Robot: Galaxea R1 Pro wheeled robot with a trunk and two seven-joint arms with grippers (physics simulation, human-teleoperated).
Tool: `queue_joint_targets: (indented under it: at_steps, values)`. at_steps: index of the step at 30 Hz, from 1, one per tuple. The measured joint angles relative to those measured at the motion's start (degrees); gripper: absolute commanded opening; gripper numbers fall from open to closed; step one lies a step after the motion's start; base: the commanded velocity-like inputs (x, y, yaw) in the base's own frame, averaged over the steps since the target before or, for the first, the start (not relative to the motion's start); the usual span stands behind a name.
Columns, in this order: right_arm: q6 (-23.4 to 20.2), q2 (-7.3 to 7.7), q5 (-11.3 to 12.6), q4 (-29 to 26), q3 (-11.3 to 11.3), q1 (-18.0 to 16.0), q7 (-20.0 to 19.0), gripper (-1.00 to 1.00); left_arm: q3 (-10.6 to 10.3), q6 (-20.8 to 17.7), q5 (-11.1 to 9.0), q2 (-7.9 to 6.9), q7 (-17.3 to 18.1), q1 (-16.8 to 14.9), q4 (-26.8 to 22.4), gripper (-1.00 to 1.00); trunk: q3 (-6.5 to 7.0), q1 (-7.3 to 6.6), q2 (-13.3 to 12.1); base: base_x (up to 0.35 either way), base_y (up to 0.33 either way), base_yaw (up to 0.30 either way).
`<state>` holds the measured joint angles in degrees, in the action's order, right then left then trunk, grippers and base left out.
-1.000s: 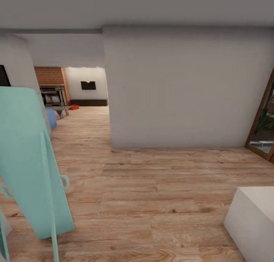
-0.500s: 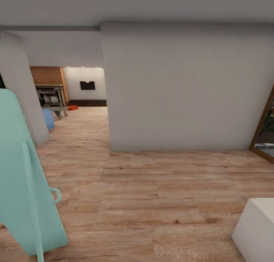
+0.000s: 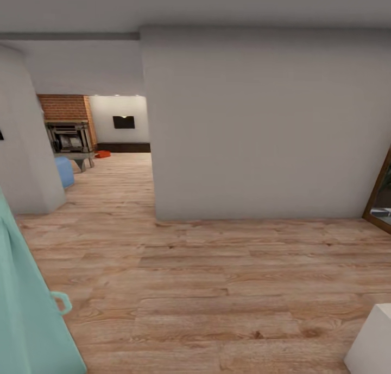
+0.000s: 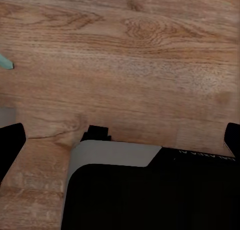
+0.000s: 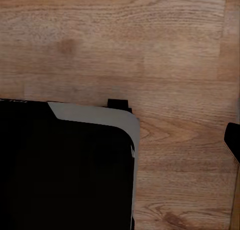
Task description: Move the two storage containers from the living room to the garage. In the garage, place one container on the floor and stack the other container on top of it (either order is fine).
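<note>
A hallway with light wood plank flooring (image 3: 217, 287) runs past a pale wall (image 3: 260, 124). Through the opening beyond lies the living room (image 3: 103, 140), with brick fireplace (image 3: 68, 125). One orange-red storage container (image 3: 102, 154) sits on its far floor, near the dark baseboard. Gripper states: cannot tell for the left gripper (image 4: 120, 140) or for the right.

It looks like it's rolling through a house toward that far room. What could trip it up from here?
The way to the living room runs between a grey wall corner and a pillar, so the base might clip either one. A mint-green object stands close on the left and a white block on the right; turning could brush them.
</note>
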<state>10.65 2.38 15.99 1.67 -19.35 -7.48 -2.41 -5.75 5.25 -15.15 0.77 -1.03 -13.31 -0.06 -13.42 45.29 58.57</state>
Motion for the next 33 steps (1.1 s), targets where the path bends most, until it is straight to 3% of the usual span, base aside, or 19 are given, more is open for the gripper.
queue_joint_targets:
  at_steps: [33]
  values:
    - [-0.09, -0.01, -0.20, 0.00, 0.04, 0.00, -0.05, 1.00, 0.00, 0.03, 0.08, 0.18, 0.00, 0.00, 0.00, 1.00, 0.00, 0.00, 0.00, 0.322, 0.000, 0.000]
